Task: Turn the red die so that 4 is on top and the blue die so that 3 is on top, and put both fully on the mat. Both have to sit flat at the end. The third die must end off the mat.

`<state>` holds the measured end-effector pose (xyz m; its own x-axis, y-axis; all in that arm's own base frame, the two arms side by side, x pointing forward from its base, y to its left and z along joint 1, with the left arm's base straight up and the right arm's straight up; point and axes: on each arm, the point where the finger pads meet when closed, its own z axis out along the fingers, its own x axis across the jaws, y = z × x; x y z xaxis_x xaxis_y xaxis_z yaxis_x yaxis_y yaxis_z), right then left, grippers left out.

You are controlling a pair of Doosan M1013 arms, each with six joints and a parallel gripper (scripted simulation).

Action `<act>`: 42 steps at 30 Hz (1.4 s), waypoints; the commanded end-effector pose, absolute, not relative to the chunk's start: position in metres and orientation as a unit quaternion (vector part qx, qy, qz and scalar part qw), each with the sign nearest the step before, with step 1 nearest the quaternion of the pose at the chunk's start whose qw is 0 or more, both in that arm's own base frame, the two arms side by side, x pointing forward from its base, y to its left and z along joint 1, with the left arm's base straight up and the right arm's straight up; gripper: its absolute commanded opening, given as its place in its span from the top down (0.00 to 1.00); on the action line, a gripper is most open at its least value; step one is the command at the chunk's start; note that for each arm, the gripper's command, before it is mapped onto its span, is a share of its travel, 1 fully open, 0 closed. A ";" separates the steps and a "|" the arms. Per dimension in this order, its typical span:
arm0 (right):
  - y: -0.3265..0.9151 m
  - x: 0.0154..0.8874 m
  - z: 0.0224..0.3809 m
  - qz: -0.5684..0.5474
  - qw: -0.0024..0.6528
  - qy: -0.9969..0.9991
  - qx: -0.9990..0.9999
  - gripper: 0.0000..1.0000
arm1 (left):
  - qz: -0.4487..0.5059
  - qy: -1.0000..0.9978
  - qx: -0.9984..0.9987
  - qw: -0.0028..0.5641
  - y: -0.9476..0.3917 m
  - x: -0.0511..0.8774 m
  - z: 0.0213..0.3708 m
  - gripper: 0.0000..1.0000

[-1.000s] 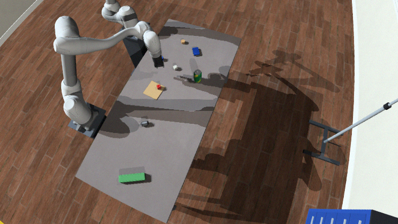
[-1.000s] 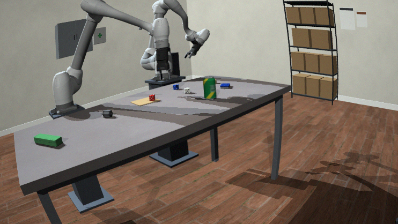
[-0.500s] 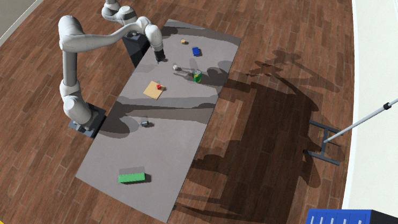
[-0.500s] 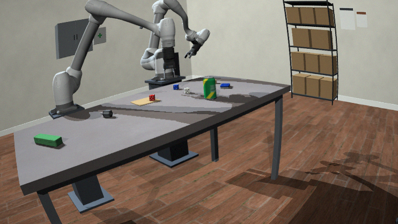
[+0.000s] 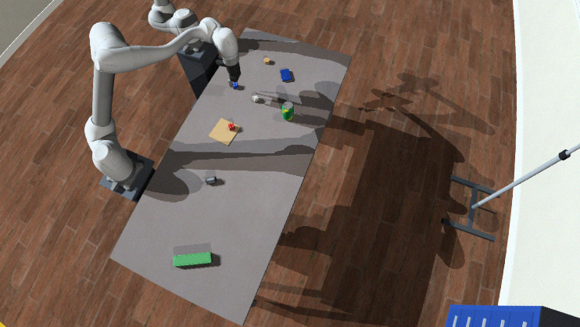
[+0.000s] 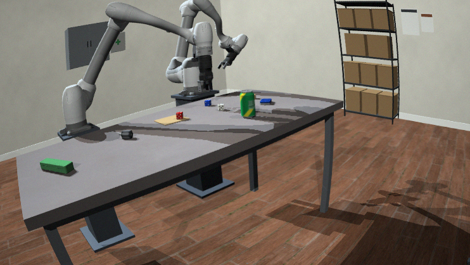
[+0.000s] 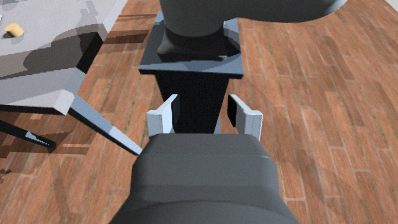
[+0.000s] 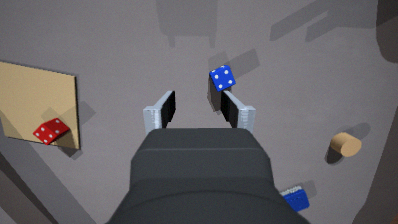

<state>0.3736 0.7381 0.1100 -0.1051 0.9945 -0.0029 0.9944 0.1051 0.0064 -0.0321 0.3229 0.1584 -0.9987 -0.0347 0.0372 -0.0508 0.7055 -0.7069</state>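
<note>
From the exterior side, the nearest thing I have on the table (image 5: 243, 219) (image 6: 108, 164) (image 7: 25, 87) (image 8: 125, 50) is a green block (image 5: 192, 259) (image 6: 56, 165). Beyond it sits a small dark piece (image 5: 210, 180) (image 6: 127, 134), then the mat (image 5: 220, 134) (image 6: 164, 120) (image 8: 35, 95) with the red die (image 5: 230, 127) (image 6: 178, 115) (image 8: 51, 131) on it, near one edge; I can't make out its top number for certain. The can (image 5: 288, 111) (image 6: 247, 104) stands upright, well apart from the mat. The white die (image 5: 255, 98) (image 6: 220, 106) is off the mat, between the can and the blue die (image 5: 235, 85) (image 6: 207, 103) (image 8: 222, 78). That blue one lies off the mat too, showing my right wrist camera four pips. My right gripper (image 5: 232, 82) (image 6: 201, 87) (image 8: 198, 100) hangs above the table near it, fingers spread and holding nothing. Farther along are a blue box (image 5: 285, 74) (image 6: 265, 100) (image 8: 296, 199) and a tan cylinder (image 5: 266, 60) (image 6: 254, 96) (image 7: 14, 30) (image 8: 346, 144). My left gripper (image 6: 223, 64) (image 7: 203, 104) is raised at the far end, its fingers wide apart with nothing between them.
</note>
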 end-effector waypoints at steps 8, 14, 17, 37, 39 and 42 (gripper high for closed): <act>0.768 0.357 0.108 0.000 0.000 0.852 0.523 0.00 | 0.383 -0.924 0.023 0.011 0.323 -0.032 0.159 0.00; 0.774 0.353 0.107 0.000 0.000 0.873 0.489 0.00 | 0.383 -0.924 0.023 0.011 0.323 -0.032 0.159 0.00; 0.774 0.353 0.107 0.000 0.000 0.873 0.488 0.13 | 0.383 -0.924 0.023 0.011 0.323 -0.032 0.159 0.00; 0.774 0.353 0.105 0.000 0.000 0.873 0.488 0.13 | 0.383 -0.924 0.023 0.011 0.323 -0.032 0.159 0.00; 0.774 0.353 0.103 0.000 0.000 0.873 0.488 0.13 | 0.383 -0.924 0.023 0.011 0.323 -0.032 0.159 0.00; 0.774 0.353 0.103 0.000 0.000 0.873 0.488 0.13 | 0.383 -0.924 0.023 0.011 0.323 -0.032 0.159 0.00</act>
